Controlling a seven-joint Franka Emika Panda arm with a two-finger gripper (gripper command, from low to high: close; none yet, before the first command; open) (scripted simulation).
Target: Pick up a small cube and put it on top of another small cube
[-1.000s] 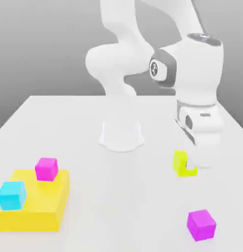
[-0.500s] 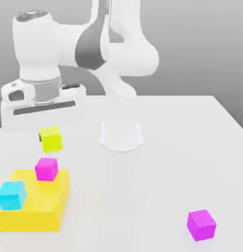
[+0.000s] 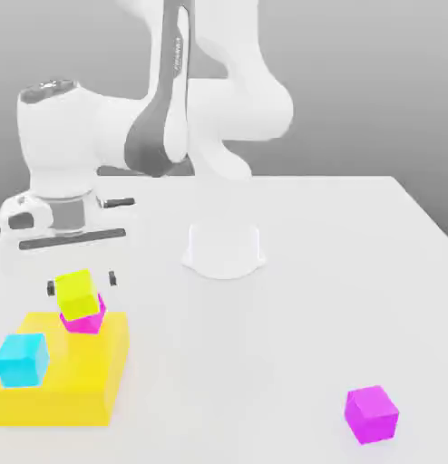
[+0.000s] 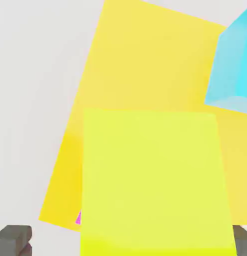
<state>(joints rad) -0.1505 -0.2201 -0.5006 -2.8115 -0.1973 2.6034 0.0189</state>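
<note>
The white table carries the big flat yellow block. On that block a cyan cube and a magenta cube are set. The lime cube is seated on that magenta cube. The gripper is seen spread apart around the lime cube, its fingers clear of its sides. A second magenta cube is placed well apart from the block.

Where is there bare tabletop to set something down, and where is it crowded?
Free: the table between the robot base and the lone magenta cube. Crowded: the exterior view's left, where the yellow block carries the cyan cube and the lime cube on a magenta cube.
</note>
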